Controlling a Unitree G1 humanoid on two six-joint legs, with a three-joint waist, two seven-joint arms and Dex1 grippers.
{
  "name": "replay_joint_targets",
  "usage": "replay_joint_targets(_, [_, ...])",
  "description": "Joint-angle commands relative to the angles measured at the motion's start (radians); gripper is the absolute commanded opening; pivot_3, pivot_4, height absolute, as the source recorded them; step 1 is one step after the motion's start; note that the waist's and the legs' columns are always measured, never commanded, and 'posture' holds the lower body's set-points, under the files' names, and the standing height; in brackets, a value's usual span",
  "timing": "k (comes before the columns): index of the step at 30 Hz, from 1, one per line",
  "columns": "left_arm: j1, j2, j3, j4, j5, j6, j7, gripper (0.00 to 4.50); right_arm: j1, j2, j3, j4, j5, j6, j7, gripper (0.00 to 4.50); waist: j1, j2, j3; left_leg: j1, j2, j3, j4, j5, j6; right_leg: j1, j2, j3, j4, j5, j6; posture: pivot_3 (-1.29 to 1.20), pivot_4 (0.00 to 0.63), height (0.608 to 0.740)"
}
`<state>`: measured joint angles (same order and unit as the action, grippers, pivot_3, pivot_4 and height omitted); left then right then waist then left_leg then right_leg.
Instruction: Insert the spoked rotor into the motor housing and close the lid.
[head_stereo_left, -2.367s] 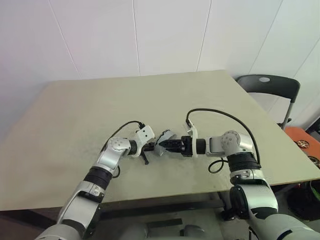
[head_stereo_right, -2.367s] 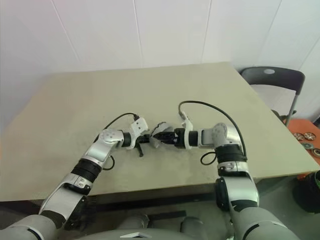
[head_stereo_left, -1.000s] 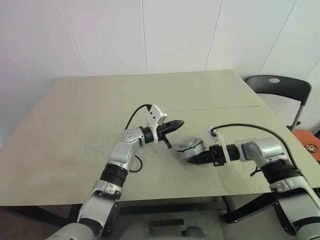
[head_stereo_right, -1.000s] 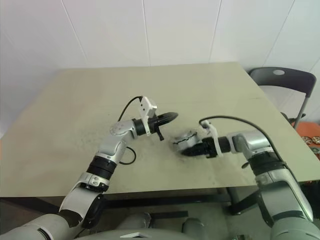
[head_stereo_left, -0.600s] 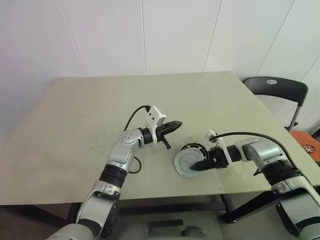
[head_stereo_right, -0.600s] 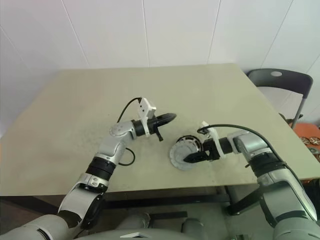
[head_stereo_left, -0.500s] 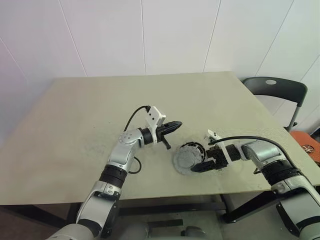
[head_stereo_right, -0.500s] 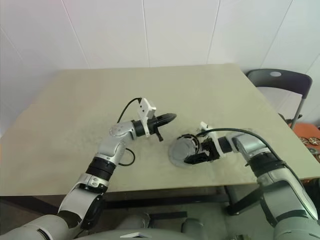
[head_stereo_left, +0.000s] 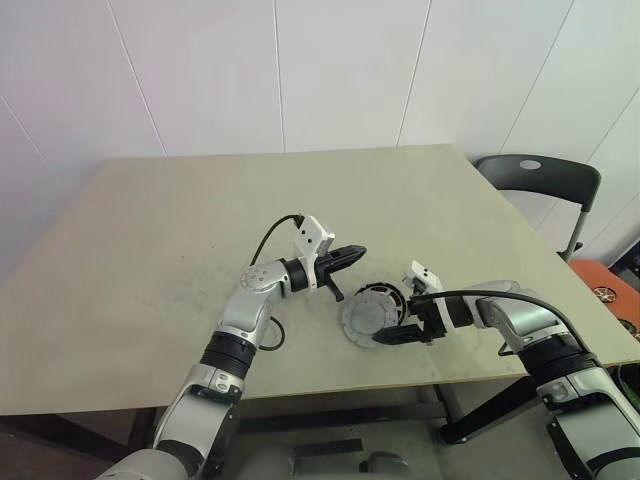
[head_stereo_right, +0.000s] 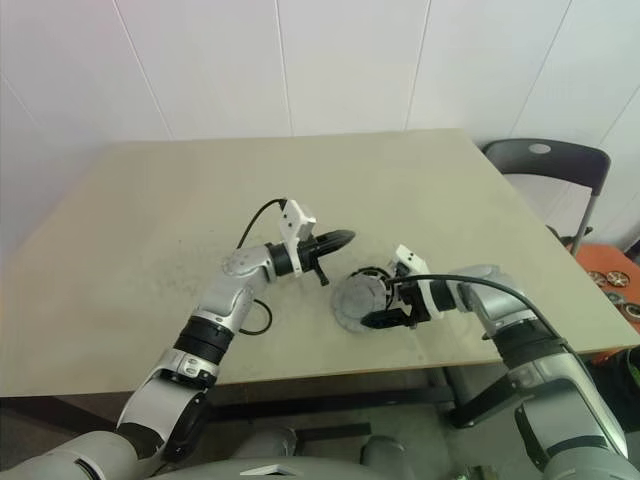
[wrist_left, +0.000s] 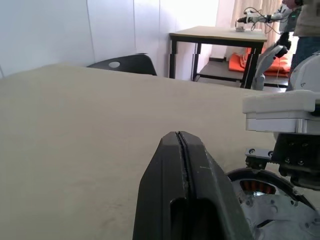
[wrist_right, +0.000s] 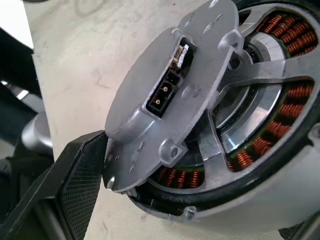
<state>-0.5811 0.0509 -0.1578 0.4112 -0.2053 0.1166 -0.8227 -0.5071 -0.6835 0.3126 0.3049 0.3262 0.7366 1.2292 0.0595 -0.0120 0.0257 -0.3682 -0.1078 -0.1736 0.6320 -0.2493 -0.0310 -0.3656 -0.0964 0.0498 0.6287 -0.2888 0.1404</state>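
Nearest, at the lower centre-right of the head views, the right gripper (head_stereo_left: 393, 336) is found with its jaws spread wide and holding nothing, set low at the near edge of the motor assembly. In the right wrist view one black finger (wrist_right: 80, 180) is seen just beside the rim of the lid (wrist_right: 170, 95); whether it touches cannot be told. The lid is observed lying tilted and off-centre across the motor housing (wrist_right: 292, 37), so that a crescent of copper windings is left uncovered on one side. Silver arms of the spoked rotor (wrist_right: 252, 80) are visible over those windings, and the rotor is therefore judged to be already seated in the housing. The step in hand is judged to be the closing of the lid, which is not yet done. The next move is judged to call for the lid to be slid to centre over the housing and pressed down flat. Slightly farther back, at the centre of the frame, the left gripper (head_stereo_left: 345, 257) is held level above the table (head_stereo_left: 150, 250), its jaws pressed together on nothing, pointing right, past the far side of the assembly. Farthest, at the right edge beyond the table, a dark chair (head_stereo_left: 535, 170) is noted.
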Motion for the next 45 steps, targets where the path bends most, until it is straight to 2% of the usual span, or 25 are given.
replay_joint_targets(1, [-0.008,0.004,-0.003,-0.023,-0.001,-0.016,-0.005,0.00,0.021,-0.043,0.062,0.103,-0.152,0.033,-0.115,4.47,0.001,0.000,0.000,0.001,0.000,0.002,0.000,0.000,0.000,0.001,0.000,0.000,0.000,0.000,0.000,0.00,0.000,0.740])
replay_joint_targets(4, [-0.008,0.004,-0.006,-0.026,-0.007,-0.011,-0.011,0.00,0.020,-0.080,0.073,0.097,-0.129,0.064,-0.040,4.47,0.005,0.002,0.000,0.002,0.001,0.004,0.000,0.000,0.000,0.004,-0.001,-0.001,-0.002,0.000,-0.001,0.00,0.000,0.740])
replay_joint_targets(6, [-0.008,0.004,-0.006,-0.026,-0.007,-0.012,-0.011,0.00,0.022,-0.107,0.063,0.097,-0.100,0.087,0.004,4.47,0.008,0.006,0.001,-0.002,0.002,0.003,0.000,0.000,0.000,0.005,-0.001,-0.004,-0.009,0.000,-0.001,0.00,0.000,0.740])
replay_joint_targets(10, [-0.001,0.001,-0.006,-0.026,-0.005,-0.016,-0.007,0.00,0.005,-0.105,0.005,0.141,-0.053,0.145,0.014,4.47,0.024,0.004,0.000,-0.006,0.001,0.005,0.001,0.001,0.002,0.009,-0.003,-0.001,-0.012,0.000,-0.001,0.00,0.000,0.740])
replay_joint_targets(16, [0.015,-0.007,-0.020,-0.032,0.000,-0.016,-0.004,0.00,-0.083,0.011,-0.236,0.206,0.066,0.214,-0.139,4.47,0.031,0.001,0.001,-0.007,0.002,0.005,-0.001,0.002,0.003,0.004,-0.002,0.001,-0.012,0.004,0.000,0.00,0.000,0.740])
replay_joint_targets(23, [0.018,-0.005,-0.025,-0.035,0.001,-0.014,-0.005,0.00,-0.089,0.071,-0.337,0.207,0.071,0.127,-0.263,4.47,0.026,0.005,0.003,-0.010,0.002,0.006,-0.006,0.003,0.005,-0.004,-0.001,0.001,-0.009,0.004,0.003,0.00,0.000,0.740])
replay_joint_targets(26, [0.019,-0.004,-0.027,-0.036,0.001,-0.013,-0.003,0.00,-0.086,0.076,-0.355,0.199,0.078,0.109,-0.257,4.47,0.010,0.005,0.003,-0.015,0.002,0.006,-0.009,0.003,0.005,-0.008,-0.001,0.002,-0.009,0.005,0.003,0.00,0.000,0.740])
replay_joint_targets(32, [0.036,0.005,-0.024,-0.059,-0.010,-0.009,-0.014,0.00,0.041,0.050,-0.331,-0.038,0.070,-0.047,-0.189,4.47,0.001,0.005,0.003,-0.024,0.001,0.007,-0.010,0.004,0.005,-0.021,-0.002,0.003,-0.007,0.005,0.003,0.00,0.000,0.740])
replay_joint_targets(37, [0.085,0.050,-0.016,-0.161,-0.066,0.021,-0.092,0.00,0.133,0.067,-0.339,-0.295,0.057,-0.117,-0.256,4.47,-0.019,0.006,0.004,-0.024,0.002,0.010,-0.009,0.004,0.004,-0.022,-0.003,0.003,0.001,0.005,0.003,0.00,0.000,0.740])
replay_joint_targets(45, [0.111,0.134,-0.002,-0.198,-0.068,0.042,-0.121,0.00,0.222,0.059,-0.292,-0.439,0.034,-0.131,-0.302,4.47,-0.019,0.006,0.004,-0.022,0.002,0.009,-0.002,0.004,0.004,-0.018,-0.001,0.002,0.002,0.005,0.003,0.00,0.000,0.740])
